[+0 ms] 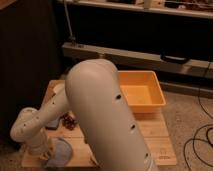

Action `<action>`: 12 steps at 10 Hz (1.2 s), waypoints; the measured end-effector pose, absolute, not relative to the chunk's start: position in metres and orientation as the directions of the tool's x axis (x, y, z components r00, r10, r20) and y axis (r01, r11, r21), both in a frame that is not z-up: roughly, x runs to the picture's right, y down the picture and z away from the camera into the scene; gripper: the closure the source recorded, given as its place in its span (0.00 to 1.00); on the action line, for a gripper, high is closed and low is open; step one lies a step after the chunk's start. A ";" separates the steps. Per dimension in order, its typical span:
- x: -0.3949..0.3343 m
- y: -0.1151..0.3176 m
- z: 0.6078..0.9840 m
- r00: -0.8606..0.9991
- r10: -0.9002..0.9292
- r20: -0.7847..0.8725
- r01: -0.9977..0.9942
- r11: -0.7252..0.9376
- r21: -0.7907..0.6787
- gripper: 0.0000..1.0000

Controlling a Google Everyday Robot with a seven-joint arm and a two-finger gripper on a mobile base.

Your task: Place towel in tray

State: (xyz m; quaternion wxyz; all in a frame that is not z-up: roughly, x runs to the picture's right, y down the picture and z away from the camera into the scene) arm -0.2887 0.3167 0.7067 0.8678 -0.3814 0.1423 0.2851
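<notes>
The towel (60, 152) is a pale blue-grey cloth lying at the front left corner of the wooden table (155, 135). The tray (141, 91) is an orange-yellow plastic bin at the back right of the table, with nothing in it. My gripper (46, 153) is at the end of the white arm (100, 115), low over the table at the towel's left edge. The wrist hides most of it. The large arm link covers the middle of the table.
A small dark brown object (68, 121) and a dark flat item (52, 123) lie left of centre. A white cup (59, 88) stands at the back left. A dark shelf unit (150, 55) runs behind the table. Cables (200, 140) lie on the floor to the right.
</notes>
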 end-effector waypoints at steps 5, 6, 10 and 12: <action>-0.255 0.250 0.627 0.700 0.587 -0.406 -0.709 0.508 -0.489 1.00; -0.244 0.231 0.611 0.675 0.622 -0.396 -0.733 0.504 -0.457 1.00; -0.222 0.183 0.580 0.613 0.692 -0.382 -0.786 0.481 -0.390 1.00; -0.223 0.183 0.580 0.613 0.692 -0.382 -0.785 0.479 -0.392 1.00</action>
